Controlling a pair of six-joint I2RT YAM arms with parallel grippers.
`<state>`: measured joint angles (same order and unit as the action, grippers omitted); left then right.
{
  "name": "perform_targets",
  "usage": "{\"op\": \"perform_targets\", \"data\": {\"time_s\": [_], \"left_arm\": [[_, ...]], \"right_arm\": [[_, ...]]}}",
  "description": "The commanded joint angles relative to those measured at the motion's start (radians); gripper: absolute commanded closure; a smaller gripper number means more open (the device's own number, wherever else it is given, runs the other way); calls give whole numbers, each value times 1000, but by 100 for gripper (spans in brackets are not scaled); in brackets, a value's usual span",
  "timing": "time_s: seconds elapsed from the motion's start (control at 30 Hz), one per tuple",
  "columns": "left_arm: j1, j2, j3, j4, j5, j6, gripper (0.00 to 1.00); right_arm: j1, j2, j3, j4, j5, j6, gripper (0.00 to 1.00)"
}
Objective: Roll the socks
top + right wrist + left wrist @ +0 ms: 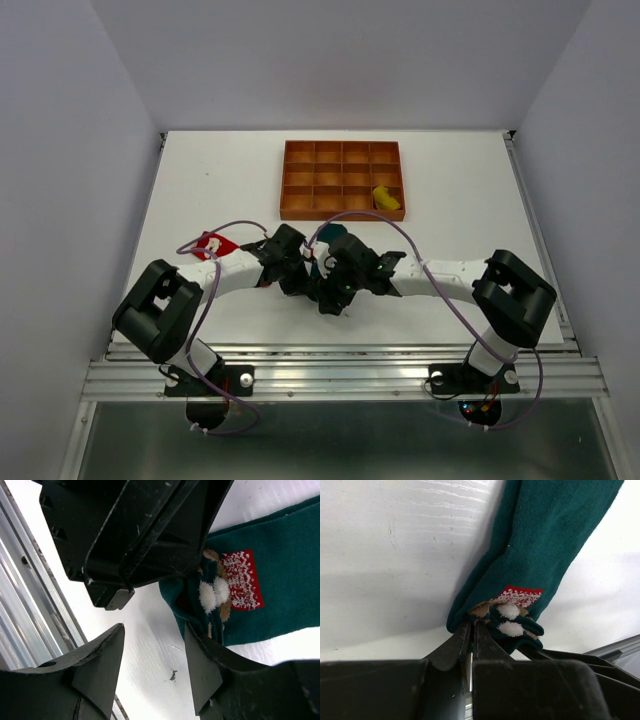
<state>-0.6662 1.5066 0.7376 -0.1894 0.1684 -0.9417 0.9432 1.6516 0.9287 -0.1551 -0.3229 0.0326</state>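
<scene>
The white table [200, 180] has an orange tray [343, 213] at the back. The teal sock [540, 555] lies flat in the middle of the table. The left gripper [471, 630] has its jaws squeezed shut on the sock's end. The right gripper [154, 655] has its jaws apart with nothing in them, just beside that end. The red sock [215, 244] lies on the left. The yellow sock [384, 197] sits in the tray's near right corner box.
</scene>
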Motion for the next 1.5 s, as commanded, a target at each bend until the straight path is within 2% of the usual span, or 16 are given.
{"op": "perform_targets", "data": {"time_s": [0.0, 0.33, 0.6, 1.0, 1.47], "left_arm": [[-1, 26, 6, -99, -40, 17, 100], [-1, 30, 17, -105, -43, 20, 100], [-1, 46, 31, -116, -43, 24, 100], [-1, 33, 28, -124, -49, 26, 100], [0, 35, 29, -125, -47, 35, 100]], "right_arm": [[5, 14, 44, 66, 57, -20, 43], [14, 59, 22, 111, 117, -77, 42], [58, -1, -37, 143, 303, -114, 41], [68, -47, -39, 141, 318, -126, 41], [86, 28, -31, 144, 397, -151, 41]]}}
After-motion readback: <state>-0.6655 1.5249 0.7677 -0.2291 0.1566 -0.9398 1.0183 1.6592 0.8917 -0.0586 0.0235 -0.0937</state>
